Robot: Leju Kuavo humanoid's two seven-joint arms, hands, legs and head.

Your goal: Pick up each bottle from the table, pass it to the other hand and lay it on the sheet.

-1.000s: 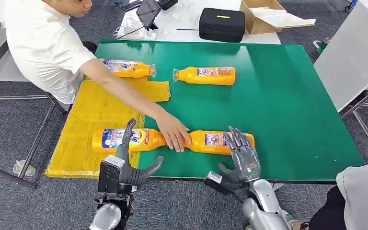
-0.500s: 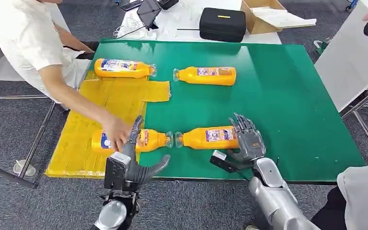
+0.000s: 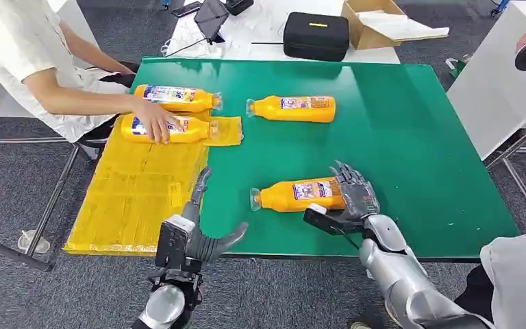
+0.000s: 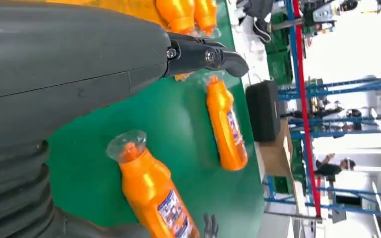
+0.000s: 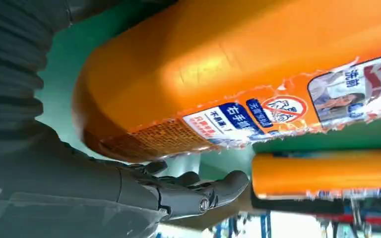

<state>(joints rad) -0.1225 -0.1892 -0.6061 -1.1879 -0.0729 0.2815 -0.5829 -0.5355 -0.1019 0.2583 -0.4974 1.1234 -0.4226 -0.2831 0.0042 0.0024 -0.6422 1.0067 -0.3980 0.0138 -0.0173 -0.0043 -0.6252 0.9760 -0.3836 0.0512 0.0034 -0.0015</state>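
Nearest, the left hand [image 3: 198,229] hangs spread and empty at the table [image 3: 411,137] edge. The right hand [image 3: 351,201] cups the base of the near bottle [image 3: 298,195], lying flat, though a firm grasp cannot be confirmed. Farther off, a person's hand [image 3: 155,125] rests on a bottle on the yellow sheet [image 3: 137,185].

A green bench [image 3: 397,137] stands on grey carpet [image 3: 14,192]. Behind it a white table [image 3: 260,31] carries a black case [image 3: 316,34], a cardboard box [image 3: 383,24] and cables. A white panel [image 3: 500,89] stands to the right.
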